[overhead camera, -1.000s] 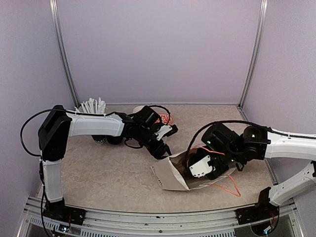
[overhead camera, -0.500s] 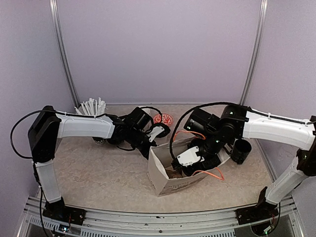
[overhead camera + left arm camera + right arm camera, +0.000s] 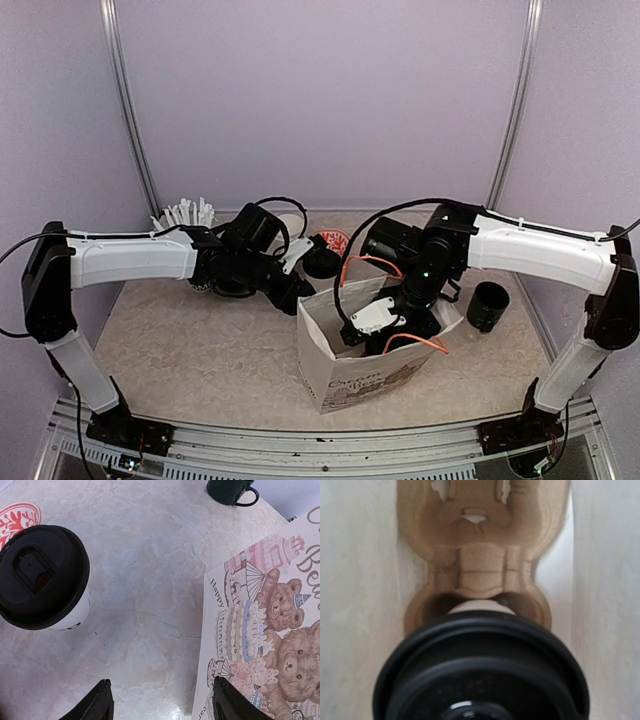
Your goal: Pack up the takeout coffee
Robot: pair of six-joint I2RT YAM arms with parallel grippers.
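Inside the paper bag point(image 3: 345, 385), the right gripper point(image 3: 385, 328) holds one lidded cup point(image 3: 480, 670) above the cardboard carrier point(image 3: 480, 540), apparently unseated. Beyond, the left gripper point(image 3: 164, 702) stands wide and empty; the second cup point(image 3: 42, 575) stands on the bench point(image 3: 150, 580), unpacked.

Looks obliquely down on a marbled beige bench point(image 3: 150, 565). At left, upright, a white paper cup with a round black plastic lid point(image 3: 44, 576), sip opening recessed in the lid, a trace of black lettering low on the wall. Just beyond it, cut by the corner, a white disc with a red branching pattern point(image 3: 17, 517). At the top edge, a dark pot with a loop handle point(image 3: 229, 489), well apart from the cup. At right, a white paper bag printed with teddy bears and tiered cakes point(image 3: 260, 630). Along the bottom, the left gripper point(image 3: 161, 706), black fingers point(image 3: 102, 705) spread wide, bench showing between, one tip in front of the bag's edge.
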